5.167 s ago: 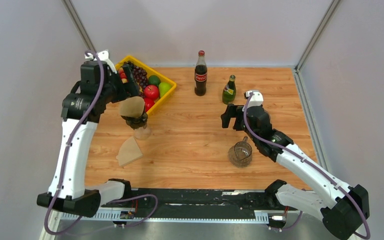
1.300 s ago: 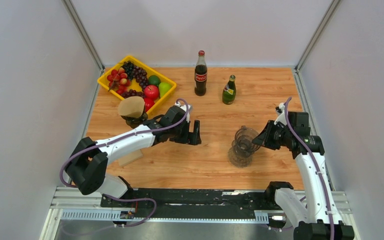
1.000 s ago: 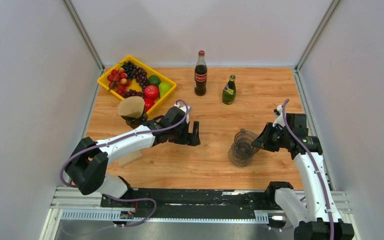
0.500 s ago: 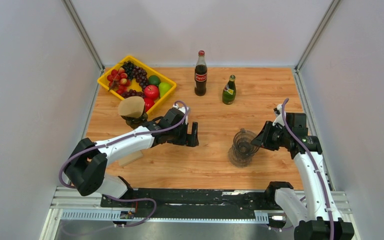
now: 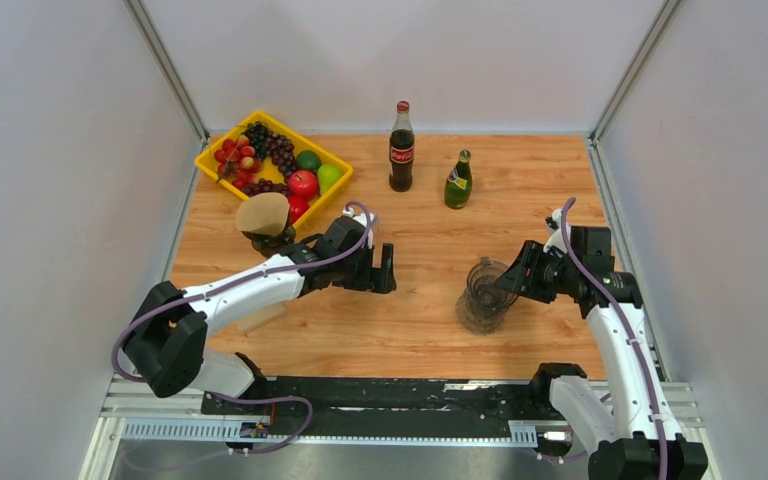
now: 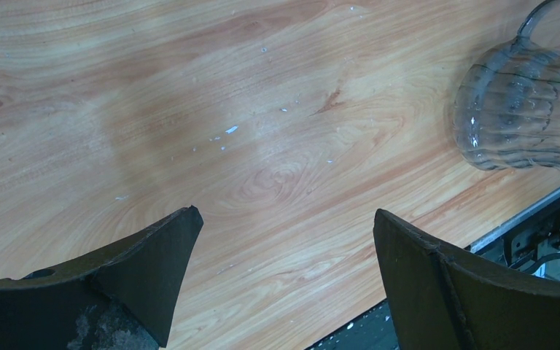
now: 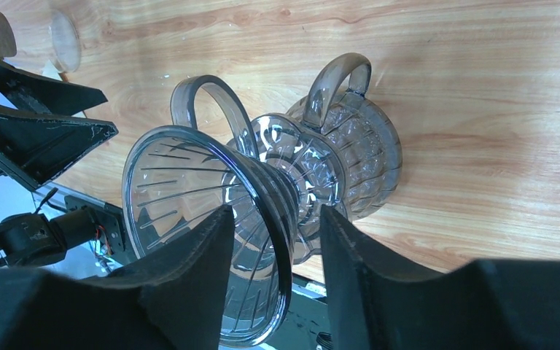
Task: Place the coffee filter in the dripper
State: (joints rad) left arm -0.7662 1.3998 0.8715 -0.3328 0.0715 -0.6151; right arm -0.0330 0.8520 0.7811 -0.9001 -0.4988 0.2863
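The clear glass dripper (image 5: 487, 275) sits on the glass server (image 5: 477, 312) right of the table's middle. My right gripper (image 5: 512, 283) straddles its rim, jaws apart; in the right wrist view (image 7: 273, 219) one finger is inside the dripper (image 7: 182, 189) and one outside, with a gap on each side. A brown coffee filter (image 5: 263, 213) rests on a dark holder by the fruit tray. A second filter (image 5: 260, 318) lies flat, partly hidden under my left arm. My left gripper (image 5: 388, 270) is open and empty low over bare wood (image 6: 286, 213), the server (image 6: 514, 117) ahead of it.
A yellow tray (image 5: 330, 198) of fruit stands at the back left. A cola bottle (image 5: 401, 147) and a green bottle (image 5: 458, 180) stand at the back centre. Grey walls close in the table on three sides.
Since five seconds ago my left arm left the filter on its holder and reached to mid-table; my right gripper set the dripper on the server. In the last second, almost nothing moved.
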